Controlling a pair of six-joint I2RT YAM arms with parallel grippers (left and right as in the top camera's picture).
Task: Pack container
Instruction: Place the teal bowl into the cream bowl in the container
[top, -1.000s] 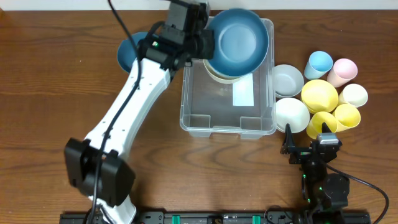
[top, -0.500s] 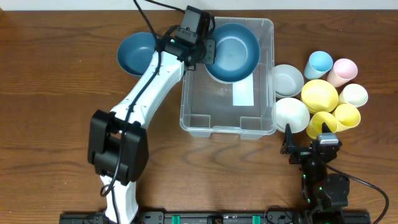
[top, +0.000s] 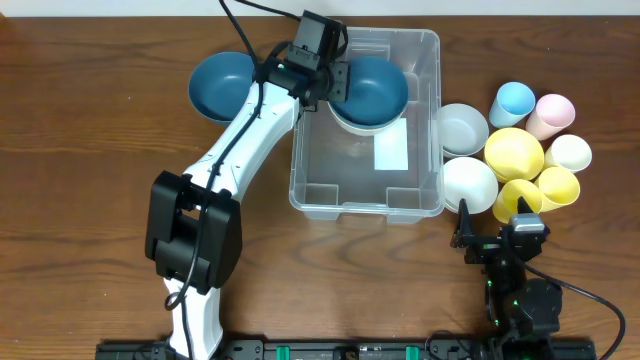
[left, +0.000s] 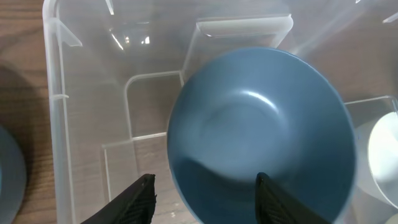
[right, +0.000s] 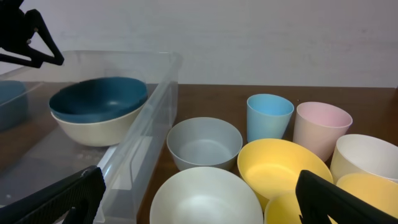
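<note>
The clear container (top: 365, 206) stands mid-table with a white label (top: 390, 150) on its bottom. In its far end a blue bowl (top: 372, 88) sits nested in a cream bowl (right: 93, 132). My left gripper (top: 337, 80) hangs open just above the blue bowl's left rim; in the left wrist view its fingers (left: 205, 199) straddle that rim over the bowl (left: 261, 130), with the container's wall (left: 53, 93) to the left. My right gripper (top: 495, 228) is open and empty near the front right, its fingers (right: 199, 205) facing the loose bowls.
A second blue bowl (top: 222, 85) lies left of the container. To its right are a grey bowl (top: 463, 127), a white bowl (top: 468, 183), a yellow bowl (top: 513, 152), a light blue cup (top: 514, 102), a pink cup (top: 551, 114) and cream and yellow cups (top: 560, 170).
My left gripper has lowered the blue bowl into the container, down onto the cream bowl, and now stands open over it. The right arm has not moved.
</note>
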